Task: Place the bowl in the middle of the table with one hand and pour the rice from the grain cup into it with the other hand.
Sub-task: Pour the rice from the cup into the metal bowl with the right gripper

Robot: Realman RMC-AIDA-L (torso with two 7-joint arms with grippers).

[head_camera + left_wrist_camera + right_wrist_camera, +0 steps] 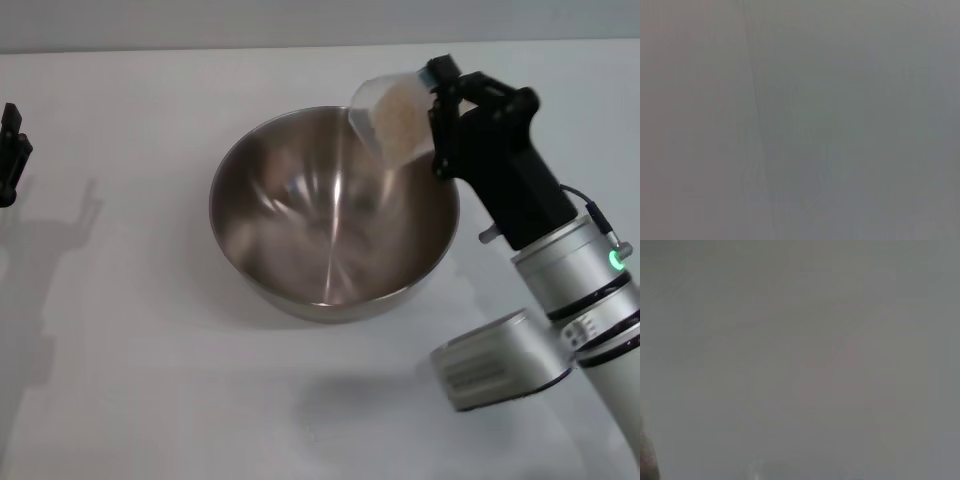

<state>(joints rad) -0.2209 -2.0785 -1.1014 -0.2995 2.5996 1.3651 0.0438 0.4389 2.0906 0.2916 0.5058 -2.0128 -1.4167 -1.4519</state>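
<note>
Grain cup (392,117) with rice (398,120) clamped by right gripper (440,118), tipped over bowl (335,225); left gripper (10,152) parked at table (150,400) edge, finger state unreadable.

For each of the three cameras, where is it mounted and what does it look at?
Head view: high, looking down at the table, the bowl, the right gripper tilting the grain cup of rice over it; left gripper at the edge.
Left wrist view: plain grey; no body visible.
Right wrist view: the same.
Shared: the wrist views share only blank grey.
</note>
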